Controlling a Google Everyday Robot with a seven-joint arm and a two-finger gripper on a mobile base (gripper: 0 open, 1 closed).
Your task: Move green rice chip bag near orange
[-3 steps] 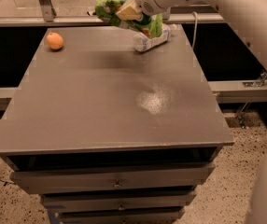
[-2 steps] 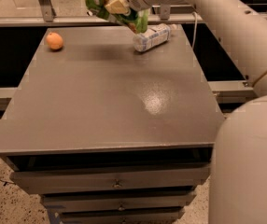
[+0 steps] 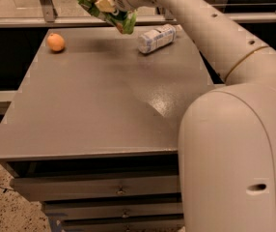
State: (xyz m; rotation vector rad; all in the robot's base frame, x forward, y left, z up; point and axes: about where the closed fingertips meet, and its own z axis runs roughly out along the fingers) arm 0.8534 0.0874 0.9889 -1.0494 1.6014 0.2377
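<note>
The green rice chip bag [image 3: 105,7] hangs in the air above the far edge of the grey table [image 3: 94,105], tilted, with its lower end pointing down to the right. My gripper [image 3: 105,3] is shut on the bag's upper part, at the end of the white arm that reaches in from the right. The orange [image 3: 56,42] rests on the table's far left corner, to the left of and below the bag.
A white plastic bottle [image 3: 157,37] lies on its side at the table's far right. My arm's big white body [image 3: 229,163] fills the right foreground. A metal rail [image 3: 46,4] and glass stand behind the table. Drawers [image 3: 121,190] sit under its front edge.
My gripper has carried the bag to the left, away from the bottle and toward the orange. The arm now reaches further over the table.
</note>
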